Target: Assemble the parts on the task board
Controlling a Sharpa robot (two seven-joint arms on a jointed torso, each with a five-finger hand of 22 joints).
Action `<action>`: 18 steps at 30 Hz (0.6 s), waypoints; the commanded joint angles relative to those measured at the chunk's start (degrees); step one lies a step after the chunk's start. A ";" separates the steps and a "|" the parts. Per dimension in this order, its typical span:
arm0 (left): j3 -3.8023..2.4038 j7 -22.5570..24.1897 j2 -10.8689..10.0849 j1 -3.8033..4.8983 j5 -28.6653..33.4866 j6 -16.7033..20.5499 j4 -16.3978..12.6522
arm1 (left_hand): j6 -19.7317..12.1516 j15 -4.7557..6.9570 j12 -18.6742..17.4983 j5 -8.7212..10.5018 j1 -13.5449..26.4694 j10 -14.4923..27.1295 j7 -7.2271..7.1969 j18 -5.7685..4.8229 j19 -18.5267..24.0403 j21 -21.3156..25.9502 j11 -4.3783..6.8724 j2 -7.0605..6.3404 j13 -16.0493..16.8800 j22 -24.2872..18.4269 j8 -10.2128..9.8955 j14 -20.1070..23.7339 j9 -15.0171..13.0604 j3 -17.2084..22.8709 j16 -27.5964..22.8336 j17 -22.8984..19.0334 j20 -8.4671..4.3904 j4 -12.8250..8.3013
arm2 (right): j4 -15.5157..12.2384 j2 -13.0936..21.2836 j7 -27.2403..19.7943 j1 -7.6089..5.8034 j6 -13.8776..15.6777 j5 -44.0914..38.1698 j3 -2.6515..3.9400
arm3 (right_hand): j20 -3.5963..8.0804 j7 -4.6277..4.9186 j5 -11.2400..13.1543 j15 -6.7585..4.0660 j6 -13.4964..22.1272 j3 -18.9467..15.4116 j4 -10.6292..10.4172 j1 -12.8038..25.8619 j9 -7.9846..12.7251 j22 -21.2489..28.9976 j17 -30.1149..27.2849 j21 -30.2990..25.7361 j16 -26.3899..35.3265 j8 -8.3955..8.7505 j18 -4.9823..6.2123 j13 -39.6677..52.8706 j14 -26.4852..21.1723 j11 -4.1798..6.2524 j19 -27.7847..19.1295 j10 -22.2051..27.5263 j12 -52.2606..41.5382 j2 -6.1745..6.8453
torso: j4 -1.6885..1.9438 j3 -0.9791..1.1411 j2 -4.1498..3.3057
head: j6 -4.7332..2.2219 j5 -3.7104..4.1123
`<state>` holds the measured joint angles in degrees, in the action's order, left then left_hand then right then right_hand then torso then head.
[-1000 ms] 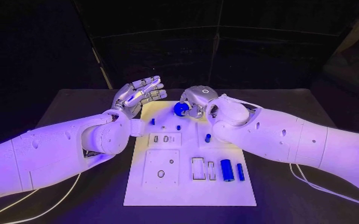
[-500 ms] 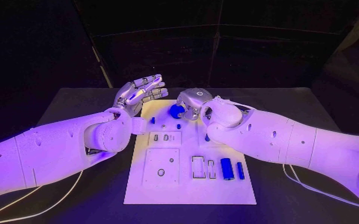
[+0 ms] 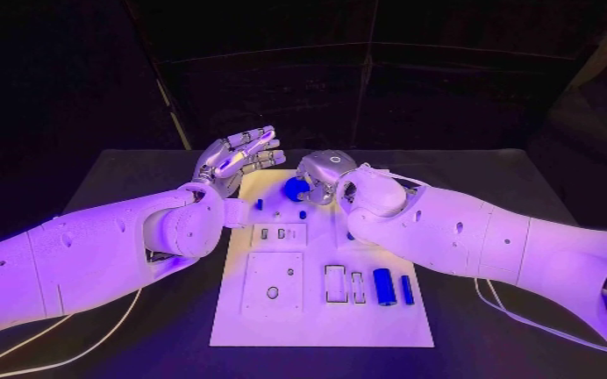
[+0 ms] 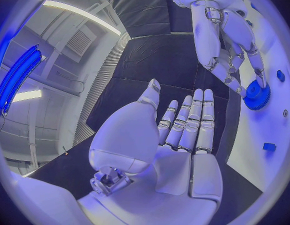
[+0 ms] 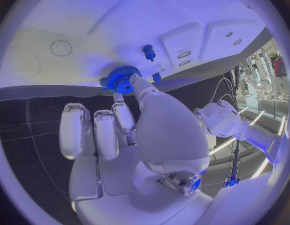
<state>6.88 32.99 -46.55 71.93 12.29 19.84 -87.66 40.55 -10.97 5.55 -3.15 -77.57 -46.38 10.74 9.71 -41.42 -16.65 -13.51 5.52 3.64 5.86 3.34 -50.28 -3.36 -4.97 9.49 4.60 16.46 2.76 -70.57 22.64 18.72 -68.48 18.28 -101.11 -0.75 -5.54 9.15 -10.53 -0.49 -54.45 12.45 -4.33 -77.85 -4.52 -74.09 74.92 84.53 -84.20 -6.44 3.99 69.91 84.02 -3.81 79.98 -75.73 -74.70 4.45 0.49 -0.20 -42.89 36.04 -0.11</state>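
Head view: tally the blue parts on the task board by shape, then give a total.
Gear, held by the right hand: 1
Small pegs: 3
Long cylinders: 2
Total: 6

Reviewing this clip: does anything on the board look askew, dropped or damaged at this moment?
Nothing stands out. The right hand holds a blue gear over the far end of the task board; the left hand hovers open beside it. Two blue cylinders lie straight by the slots.
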 commanded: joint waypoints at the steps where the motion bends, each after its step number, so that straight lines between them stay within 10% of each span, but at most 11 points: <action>1: -0.06 0.05 0.08 0.11 -0.13 -0.78 -0.01 | 0.00 -0.02 0.29 -0.17 0.42 -0.34 5.28 0.09 -0.35 -0.04 0.10 0.33 0.01 -0.08 0.14 -0.29 0.00 -0.18 0.14 -0.05 -0.01 -0.10 | 0.17 -0.18 -0.47 0.02 -1.01 0.57 -0.05 | -0.70 0.57 1.22 0.60 2.77 -0.30 -0.23 0.57 0.83 0.09 0.39 0.12 -0.20 2.02 -0.64 -0.43 3.18 -0.76 -0.09 0.29 0.64 0.50 | -0.07 -0.03 -0.01 | -0.04 -0.03; 18: -0.06 -0.66 0.08 0.12 -0.13 -1.01 0.04 | -0.22 -0.03 0.25 -0.19 0.31 -0.26 5.29 0.08 -0.36 -0.02 0.08 0.50 0.00 -0.13 0.10 -0.24 0.02 -0.09 0.10 -0.08 -0.01 -0.24 | 0.98 -0.62 -0.22 0.03 -2.31 2.93 -0.05 | -1.80 1.47 5.62 1.56 4.96 -3.25 -3.94 3.58 0.54 0.18 0.62 0.06 -0.24 2.77 -0.58 -1.24 3.15 -1.74 -0.24 1.31 1.53 0.35 | 0.01 -0.06 -0.01 | 0.01 0.06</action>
<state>6.88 32.43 -46.49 71.93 12.29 19.69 -87.58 40.55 -10.97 5.55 -3.15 -77.36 -46.38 10.74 9.71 -41.42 -16.65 -13.51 5.73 3.64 5.81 3.34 -50.28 -3.36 -4.97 9.49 4.61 16.46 2.76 -69.57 22.08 18.65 -68.33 16.71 -99.02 -0.82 -6.95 10.54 -5.20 0.64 -49.19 9.16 -8.08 -74.83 -3.90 -73.98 74.91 84.53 -84.20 -3.77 4.00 68.60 84.13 -5.23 79.75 -74.30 -73.37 4.70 0.50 -0.26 -42.89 36.05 0.02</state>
